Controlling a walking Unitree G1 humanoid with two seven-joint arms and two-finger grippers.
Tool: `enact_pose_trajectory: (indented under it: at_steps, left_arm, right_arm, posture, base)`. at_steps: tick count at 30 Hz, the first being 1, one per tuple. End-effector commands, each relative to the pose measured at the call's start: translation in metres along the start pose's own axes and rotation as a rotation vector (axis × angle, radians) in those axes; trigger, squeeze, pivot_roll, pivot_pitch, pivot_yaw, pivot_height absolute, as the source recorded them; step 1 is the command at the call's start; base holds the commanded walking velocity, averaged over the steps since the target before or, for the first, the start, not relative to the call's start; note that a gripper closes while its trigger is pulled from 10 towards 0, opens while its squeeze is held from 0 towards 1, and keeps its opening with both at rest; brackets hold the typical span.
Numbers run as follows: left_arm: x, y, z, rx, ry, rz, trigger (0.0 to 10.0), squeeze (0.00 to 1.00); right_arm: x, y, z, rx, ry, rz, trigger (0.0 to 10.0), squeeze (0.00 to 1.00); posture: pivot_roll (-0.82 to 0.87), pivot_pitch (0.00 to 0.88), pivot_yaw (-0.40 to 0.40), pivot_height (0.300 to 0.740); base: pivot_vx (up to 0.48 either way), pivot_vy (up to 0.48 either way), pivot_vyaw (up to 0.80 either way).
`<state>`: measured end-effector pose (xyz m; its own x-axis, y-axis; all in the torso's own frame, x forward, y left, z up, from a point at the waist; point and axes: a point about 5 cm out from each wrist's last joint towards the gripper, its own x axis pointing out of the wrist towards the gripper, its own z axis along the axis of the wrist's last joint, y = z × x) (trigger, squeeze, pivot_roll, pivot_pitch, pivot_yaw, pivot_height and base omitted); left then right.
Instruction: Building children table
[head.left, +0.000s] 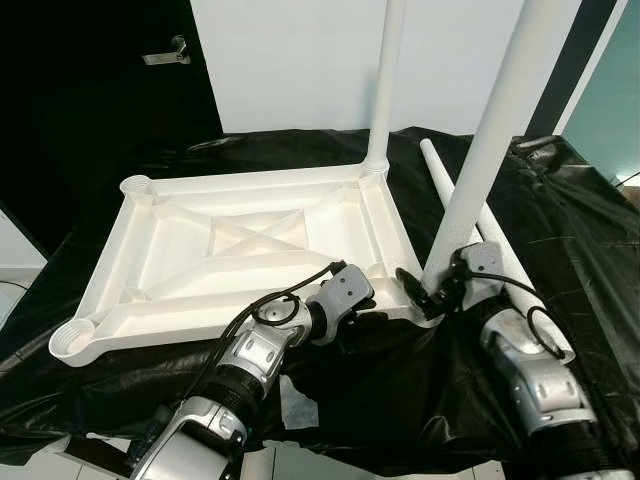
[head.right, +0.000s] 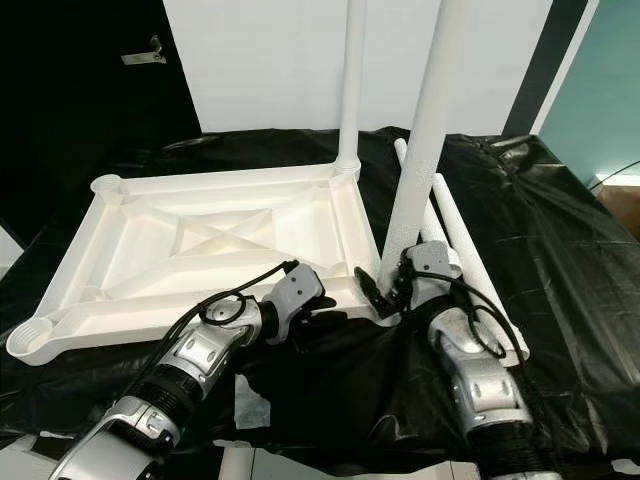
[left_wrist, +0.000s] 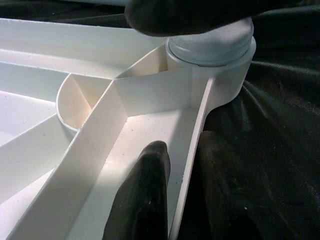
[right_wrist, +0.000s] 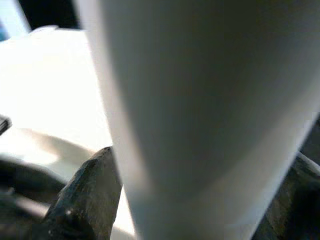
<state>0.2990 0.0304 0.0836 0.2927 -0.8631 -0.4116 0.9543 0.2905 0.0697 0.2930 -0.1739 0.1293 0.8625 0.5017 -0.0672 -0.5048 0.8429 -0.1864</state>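
Tabletop (head.left: 240, 250) upside down, centre frame on black sheet (head.left: 560, 200) | my right gripper (head.left: 432, 288) pinches leg (head.left: 480, 170) into near-right corner socket | my left gripper (head.left: 372, 312) clamps rim | next: seat leg fully, then lift spare leg (head.left: 470, 215).

a plain indoor room, home or workroom, hard to tell which. a crinkled black plastic sheet (head.left: 560, 190) covers the work surface across the middle of the frame; behind it stand a bare white wall (head.left: 290, 60) and, upper left, a dark door with a metal lever handle (head.left: 168, 53).
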Motion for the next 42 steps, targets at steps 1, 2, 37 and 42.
enact_pose_trajectory:
  at_steps: [1, 2, 37, 42]
  left_arm:
    - [0.006, -0.029, -0.052, -0.147, 0.178, -0.109, 10.0, 0.0]
    - [0.006, -0.03, -0.052, -0.146, 0.178, -0.11, 10.0, 0.0]
    - [0.001, -0.026, -0.054, -0.145, 0.187, -0.103, 10.0, 0.0]
    - [0.001, -0.025, -0.053, -0.142, 0.189, -0.102, 10.0, 0.0]
  right_arm:
    - [0.0, -0.002, -0.003, 0.003, 0.029, 0.056, 10.0, 0.0]
    - [-0.002, -0.005, -0.003, -0.008, 0.042, 0.095, 10.0, 0.0]
    - [-0.004, 0.034, -0.037, 0.194, 0.05, -0.549, 0.0, 0.0]
    - [0.006, 0.044, -0.031, 0.154, 0.025, -0.484, 10.0, 0.0]
  posture:
    - [-0.06, 0.0, -0.039, 0.74]
    - [-0.06, 0.0, -0.039, 0.74]
    - [-0.04, 0.0, -0.013, 0.74]
    - [-0.03, 0.0, -0.012, 0.74]
  base:
    - [0.0, 0.0, 0.0]
    - [0.0, 0.0, 0.0]
    - [0.0, 0.0, 0.0]
    - [0.0, 0.0, 0.0]
